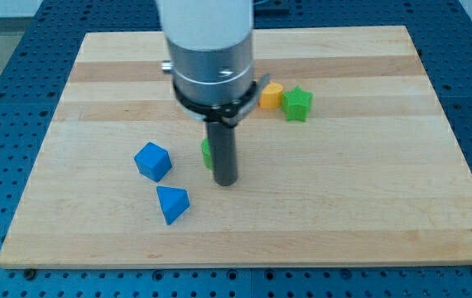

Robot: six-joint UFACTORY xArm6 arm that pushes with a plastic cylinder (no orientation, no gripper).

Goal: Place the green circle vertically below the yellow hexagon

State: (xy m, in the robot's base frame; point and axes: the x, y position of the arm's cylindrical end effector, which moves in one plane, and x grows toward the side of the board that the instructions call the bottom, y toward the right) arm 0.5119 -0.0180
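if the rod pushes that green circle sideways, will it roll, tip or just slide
Probably slide: the green circle seems to lie flat on the wooden board, though the rod hides most of it. Tipping looks unlikely, since it sits low. With my tip touching or nearly touching its right side, an off-centre push may swing it aside.

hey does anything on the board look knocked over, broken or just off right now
Nothing stands out. The blocks sit flat and intact on the wooden board. My tip hides most of the green circle, so its condition is unclear.
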